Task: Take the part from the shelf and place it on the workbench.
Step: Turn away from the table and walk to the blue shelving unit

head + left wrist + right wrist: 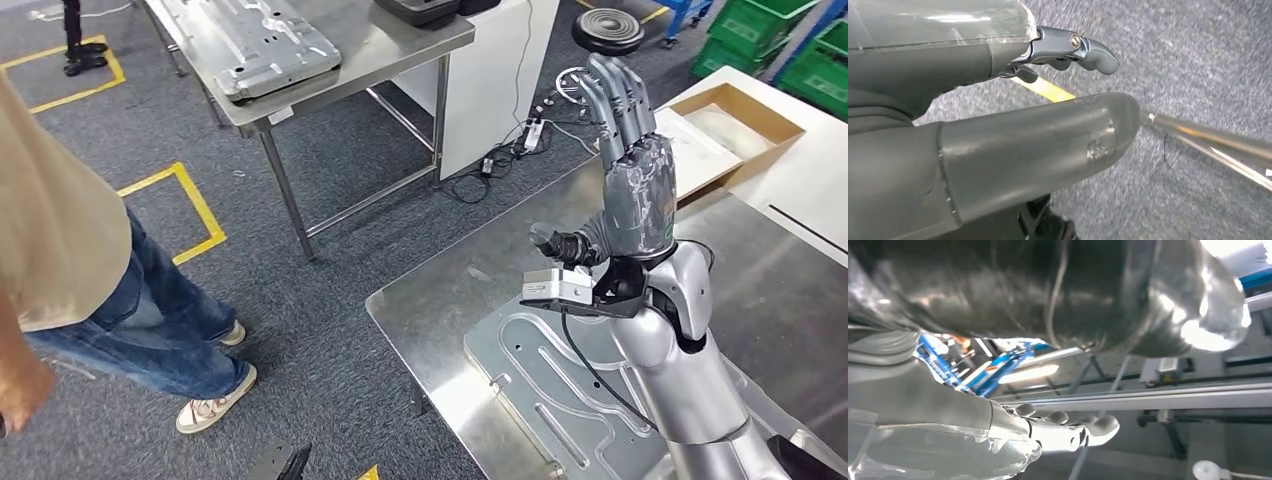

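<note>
Workshop floor with steel desks and crates.

Grey carpet (330, 290) throughout, marked with yellow tape (195, 205) in angular outlines. Steel desk (410, 55) at top centre, on thin legs with a low crossbar, beside a white cabinet (495, 85); black cables (500, 155) and a power adapter trailing on the carpet below it. Second steel desk (440, 310) at lower right, corner rounded. Open cardboard box (745, 120) on a white surface at far right, green crates (800, 50) behind it. Person in beige shirt, jeans and light sneakers (215, 405) standing at left. Bright, even light, glare on the metal.
</note>
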Robot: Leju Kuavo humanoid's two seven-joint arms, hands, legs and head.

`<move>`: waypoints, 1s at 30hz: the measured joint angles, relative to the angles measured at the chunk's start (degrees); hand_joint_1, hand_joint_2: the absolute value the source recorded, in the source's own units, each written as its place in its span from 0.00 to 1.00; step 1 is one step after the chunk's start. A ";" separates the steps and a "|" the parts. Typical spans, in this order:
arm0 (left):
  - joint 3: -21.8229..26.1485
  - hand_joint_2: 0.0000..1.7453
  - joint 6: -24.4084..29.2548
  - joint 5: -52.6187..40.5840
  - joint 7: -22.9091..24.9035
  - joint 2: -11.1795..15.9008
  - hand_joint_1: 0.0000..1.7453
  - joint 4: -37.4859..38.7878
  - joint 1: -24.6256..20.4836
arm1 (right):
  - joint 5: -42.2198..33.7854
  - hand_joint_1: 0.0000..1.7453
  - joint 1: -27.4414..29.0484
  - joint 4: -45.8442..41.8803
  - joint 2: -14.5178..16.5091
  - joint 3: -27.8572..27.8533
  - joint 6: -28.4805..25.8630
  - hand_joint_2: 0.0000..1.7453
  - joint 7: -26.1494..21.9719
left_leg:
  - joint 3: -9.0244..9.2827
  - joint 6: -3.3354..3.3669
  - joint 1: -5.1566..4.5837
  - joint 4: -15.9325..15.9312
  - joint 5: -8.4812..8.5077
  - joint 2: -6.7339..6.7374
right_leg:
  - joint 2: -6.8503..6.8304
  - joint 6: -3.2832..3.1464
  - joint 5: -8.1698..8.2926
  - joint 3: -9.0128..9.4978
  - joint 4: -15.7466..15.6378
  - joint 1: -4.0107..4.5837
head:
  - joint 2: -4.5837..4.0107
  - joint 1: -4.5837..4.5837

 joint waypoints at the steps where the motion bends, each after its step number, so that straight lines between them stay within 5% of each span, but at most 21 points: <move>1: 0.00 0.00 0.12 0.00 0.01 0.09 0.00 0.00 0.01 | 0.00 0.00 -0.13 -0.01 0.03 0.02 -0.03 0.00 0.00 | -0.35 -0.34 -0.10 0.71 -0.51 0.97 | -0.80 -0.32 0.12 0.27 -0.30 -0.10 | 0.00 -0.08; 4: 0.00 0.00 0.68 0.04 0.02 0.42 0.00 -0.01 -0.34 | -0.10 0.00 -0.57 0.02 0.08 0.04 -0.31 0.00 -0.16 | -4.15 -1.13 -0.05 9.00 -5.07 5.83 | -3.46 -1.20 0.18 0.74 -0.74 -0.03 | 0.00 -0.27; 6: 0.01 0.00 1.12 0.15 0.02 0.78 0.00 -0.02 -0.52 | -0.31 0.00 -0.93 0.10 0.25 0.05 -0.48 0.00 -0.62 | -6.88 -1.46 0.19 14.75 -7.03 6.90 | -5.19 -1.34 0.01 0.72 -0.59 0.12 | 0.00 -0.27; 7: 0.01 0.00 1.33 0.25 0.02 1.03 0.00 -0.04 -0.54 | -0.41 0.00 -1.20 0.15 0.42 0.06 -0.55 0.00 -0.88 | -6.90 -1.54 0.24 14.97 -6.55 7.15 | -5.98 -1.30 -0.10 0.73 -0.50 0.12 | 0.00 -0.27; 10: 0.08 0.00 2.03 0.65 0.02 2.06 0.00 -0.44 -0.73 | -0.98 0.00 -2.51 0.28 1.18 0.08 -1.02 0.00 -1.65 | -1.69 -1.27 -0.04 5.47 -1.95 9.59 | -7.99 -0.86 -0.63 0.98 -0.17 0.29 | 0.00 -0.28; 12: 0.24 0.00 2.61 0.80 0.03 2.73 0.00 -0.94 -1.11 | -1.64 0.00 -3.50 0.35 1.70 0.10 -1.45 0.00 -2.31 | 0.56 -0.55 -0.45 0.83 -0.82 11.17 | -9.12 -0.37 -0.96 1.14 -0.02 0.72 | 0.00 -0.19; 15: 0.86 0.00 3.37 0.90 0.23 3.84 0.00 -1.69 -1.23 | -2.77 0.00 -4.87 0.46 2.88 0.44 -1.74 0.00 -3.28 | 0.54 0.54 -0.43 0.05 -0.72 9.81 | -10.36 0.32 -1.34 1.39 -0.06 0.98 | 0.00 -0.11; 17: 1.41 0.00 3.59 1.06 0.39 4.37 0.00 -2.32 -1.16 | -3.47 0.00 -5.70 0.56 3.45 0.77 -1.86 0.00 -3.81 | 0.72 1.26 -0.14 -0.35 -0.40 8.61 | -8.15 0.81 -3.05 0.65 2.13 0.69 | 0.00 -0.11; 19: 1.86 0.00 3.56 1.26 0.46 4.53 0.00 -3.02 -1.04 | -4.32 0.00 -6.23 0.77 3.55 0.89 -1.97 0.00 -4.27 | 0.77 1.73 -0.03 -0.50 -0.25 7.39 | -4.92 1.04 -6.55 -2.39 8.66 0.52 | 0.00 -0.10; 21: 2.26 0.00 3.42 1.39 0.66 4.41 0.00 -3.50 -0.56 | -5.32 0.00 -6.43 1.12 3.55 0.91 -1.93 0.00 -4.75 | 0.79 1.87 -0.11 -0.47 -0.26 5.97 | -3.93 1.05 -8.65 -5.87 15.12 0.54 | 0.00 -0.10; 22: 2.46 0.00 3.38 1.43 0.80 4.27 0.00 -3.66 -0.18 | -5.72 0.00 -6.54 1.30 3.56 0.91 -1.85 0.00 -4.95 | 0.85 1.88 -0.14 -0.45 -0.26 5.21 | -3.81 0.98 -8.08 -6.54 15.86 0.56 | 0.00 -0.10; 24: 2.81 0.00 3.38 1.37 1.19 3.92 0.00 -3.91 0.57 | -6.22 0.00 -7.06 1.58 3.57 0.91 -1.60 0.00 -5.21 | 1.02 1.85 -0.17 -0.39 -0.28 3.66 | -3.09 0.60 -4.01 -4.94 11.12 0.58 | 0.00 -0.10; 26: 2.96 0.00 3.44 1.07 1.61 3.50 0.00 -4.07 0.96 | -6.39 0.00 -7.87 1.79 3.61 0.91 -1.27 0.00 -5.43 | 0.93 1.65 -0.18 -0.25 -0.31 2.27 | -0.56 0.00 -0.43 -1.94 3.66 0.53 | 0.00 -0.10; 28: 3.13 0.00 3.50 0.77 1.95 3.24 0.00 -4.11 1.30 | -6.42 0.00 -8.51 1.94 3.68 0.91 -1.01 0.00 -5.62 | 0.49 1.04 0.00 -0.24 -0.18 1.02 | 0.82 -0.31 0.26 -0.62 0.31 0.63 | 0.00 -0.10; 30: 3.49 0.00 3.55 0.47 2.32 3.35 0.00 -4.11 1.91 | -6.52 0.00 -8.93 2.03 3.94 0.91 -0.62 0.00 -5.73 | 0.23 0.22 0.13 -0.39 -0.01 -0.04 | -0.38 -0.50 0.34 -0.21 -0.34 0.55 | 0.00 -0.09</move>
